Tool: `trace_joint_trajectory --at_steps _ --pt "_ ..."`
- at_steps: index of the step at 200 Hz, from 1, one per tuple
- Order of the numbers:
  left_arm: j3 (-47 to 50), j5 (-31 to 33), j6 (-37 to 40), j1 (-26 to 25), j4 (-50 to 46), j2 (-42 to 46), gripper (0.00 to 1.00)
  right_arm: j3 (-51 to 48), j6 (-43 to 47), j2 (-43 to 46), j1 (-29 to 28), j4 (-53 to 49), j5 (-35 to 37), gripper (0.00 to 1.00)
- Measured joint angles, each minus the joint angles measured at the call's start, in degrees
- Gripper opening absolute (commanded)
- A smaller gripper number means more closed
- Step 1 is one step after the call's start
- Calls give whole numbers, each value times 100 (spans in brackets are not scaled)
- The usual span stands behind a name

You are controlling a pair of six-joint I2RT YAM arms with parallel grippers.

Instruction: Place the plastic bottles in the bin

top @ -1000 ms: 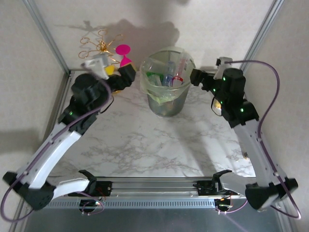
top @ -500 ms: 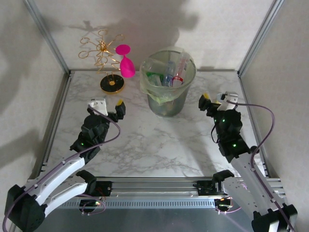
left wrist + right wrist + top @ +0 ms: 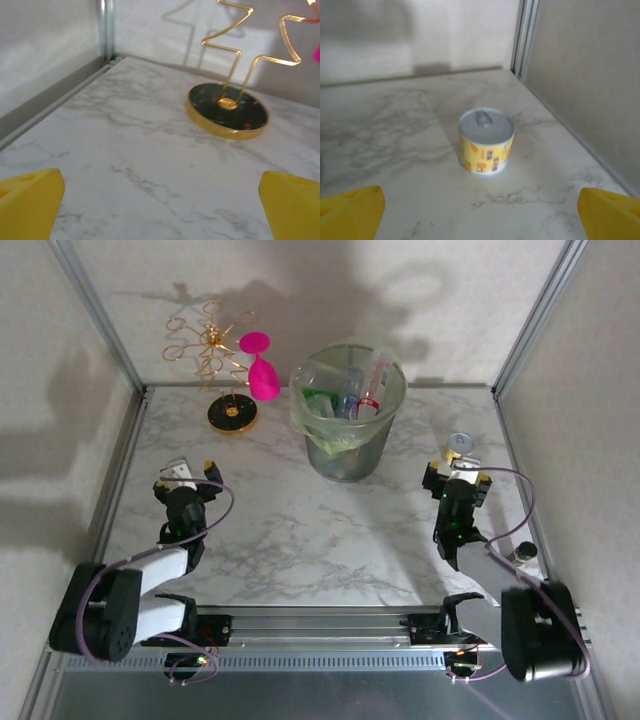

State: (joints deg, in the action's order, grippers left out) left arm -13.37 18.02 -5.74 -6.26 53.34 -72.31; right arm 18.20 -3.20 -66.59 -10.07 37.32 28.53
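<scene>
Several plastic bottles lie inside the bin, a round translucent wastebasket with a pale green liner at the back centre of the table. My left gripper rests low over the left side of the table, open, with bare marble between its yellow fingertips. My right gripper sits to the right of the bin, also open and holding nothing. In the left wrist view the left gripper faces the back left corner. In the right wrist view the right gripper faces the back right corner.
A short metal can with a yellow label stands just ahead of the right gripper, near the right rail. A gold wire stand with a round base and a pink goblet stand back left.
Both arms have pulled back from beside the bin toward the near edge and folded down low. Both grippers stayed open and empty.
</scene>
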Motion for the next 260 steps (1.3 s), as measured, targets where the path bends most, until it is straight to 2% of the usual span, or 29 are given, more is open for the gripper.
trace_joint_trajectory --at_steps 52,87,120,152,194,260 --pt "376 -498 153 81 1886 -1530 99 -17 -92 -1513 439 1287 -686 99" --pt "234 -975 278 122 1932 -1582 99 -358 -9 -2033 791 2697 -1528 99" --pt "76 -1237 273 332 1926 -1585 99 -595 11 -2177 907 3071 -1967 99" --pt "72 -1292 273 334 1926 -1585 99 -595 28 -2177 907 3346 -2120 99" --pt "72 -911 234 229 1928 -1585 99 -595 28 -2177 907 3407 -2133 99" --pt "72 -745 232 190 1928 -1582 99 -595 28 -2177 907 3407 -2133 99"
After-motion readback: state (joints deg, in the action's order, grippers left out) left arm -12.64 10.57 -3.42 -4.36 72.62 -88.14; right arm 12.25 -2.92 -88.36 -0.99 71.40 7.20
